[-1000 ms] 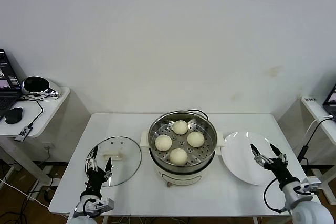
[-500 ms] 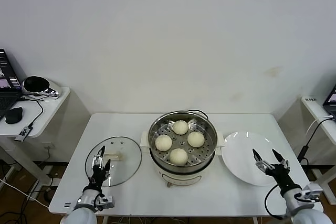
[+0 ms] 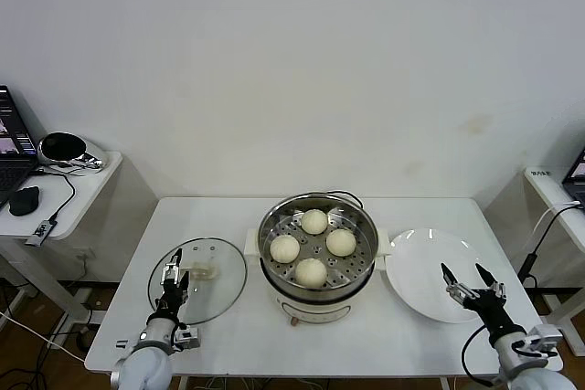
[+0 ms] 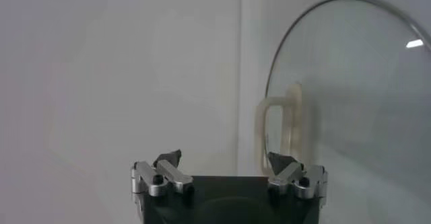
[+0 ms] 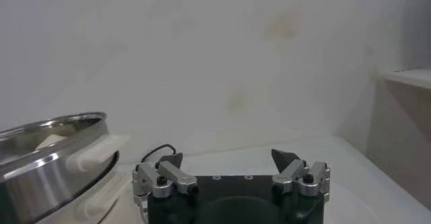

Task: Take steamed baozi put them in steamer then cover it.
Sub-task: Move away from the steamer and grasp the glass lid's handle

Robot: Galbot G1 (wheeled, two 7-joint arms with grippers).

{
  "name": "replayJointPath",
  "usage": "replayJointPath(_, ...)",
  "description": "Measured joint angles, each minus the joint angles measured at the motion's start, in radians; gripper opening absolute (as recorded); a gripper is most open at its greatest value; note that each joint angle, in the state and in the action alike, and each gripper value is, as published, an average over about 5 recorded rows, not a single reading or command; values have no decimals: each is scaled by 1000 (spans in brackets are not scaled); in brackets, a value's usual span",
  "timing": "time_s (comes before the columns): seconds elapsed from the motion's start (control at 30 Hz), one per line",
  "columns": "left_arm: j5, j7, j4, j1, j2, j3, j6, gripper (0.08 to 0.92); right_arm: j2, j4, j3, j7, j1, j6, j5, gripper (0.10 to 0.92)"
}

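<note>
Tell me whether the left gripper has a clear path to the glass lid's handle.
Probably yes. The left gripper is open, empty, just short of the lid handle; nothing lies between them.

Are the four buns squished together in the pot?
Apart. The head view shows bare metal tray between all four buns inside the pot.

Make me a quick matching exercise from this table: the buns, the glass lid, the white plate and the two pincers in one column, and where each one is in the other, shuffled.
Things:
1. steamed baozi
2. glass lid
3. white plate
4. left pincer
5. right pincer

Places:
A. open, over the plate's near edge
B. flat on the table, left of the steamer
C. on the steamer's perforated tray
D. open, over the lid's near edge
E. empty, right of the steamer

Pairs: 1-C, 2-B, 3-E, 4-D, 5-A
</note>
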Motion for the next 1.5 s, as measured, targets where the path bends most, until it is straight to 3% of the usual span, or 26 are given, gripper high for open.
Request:
replayJointPath(1.17, -7, -43, 176, -153, -43, 17, 23, 822, 18, -54, -16, -2, 18, 5, -25, 823)
replayJointPath(1.27, -11, -56, 192, -156, -44, 19, 20, 784, 19, -55, -15, -3, 16, 5, -28, 823)
replayJointPath(1.5, -16, -79, 217, -152, -46, 28, 15, 588, 20, -57, -11, -3, 9, 8, -35, 823)
